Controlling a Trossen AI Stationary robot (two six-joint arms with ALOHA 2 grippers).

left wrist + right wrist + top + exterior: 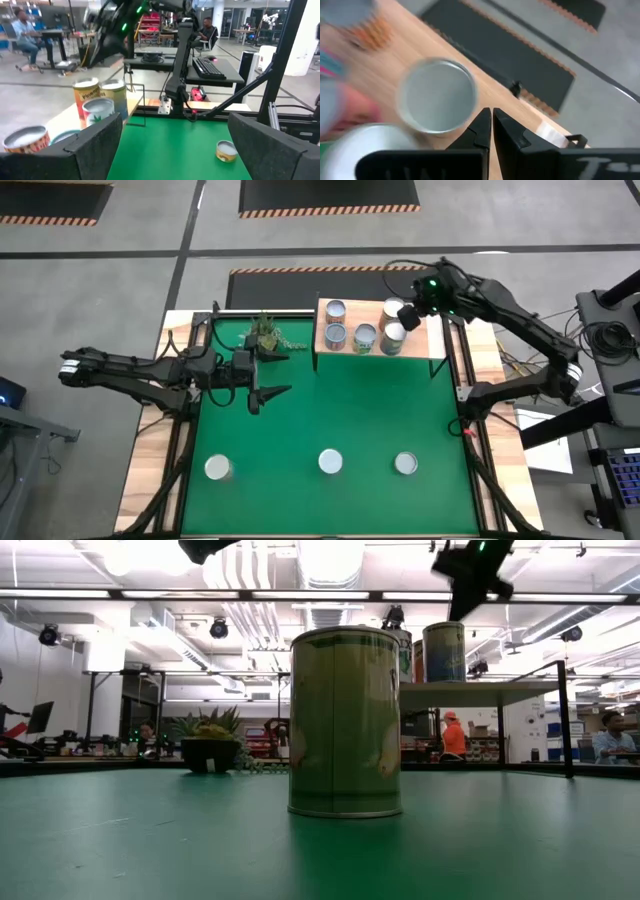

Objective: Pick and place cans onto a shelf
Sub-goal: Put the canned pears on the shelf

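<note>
Nearest the front edge of the green table (330,405) three cans stand upright and well apart in a row, one at the left (218,469), one in the middle (331,462) and one at the right (405,464); each looks like a rigid metal cylinder, probably with some weight if full, with smooth labelled sides that could slip in a loose pinch, so a squeeze across the side wall about mid-height seems the safest hold, with the rolled rims left alone; farther back the left gripper (268,375) hangs over the mat with its fingers spread wide and nothing between them, just beside the small potted plant (265,332); beyond that, at the far edge, the shelf (432,340) carries five more cans standing close together, among them one at its left end (336,309) and one near the right gripper (394,336); the right gripper (408,315) hovers over that end of the shelf with its fingers pressed together, empty, above a silver can top (436,95).
</note>
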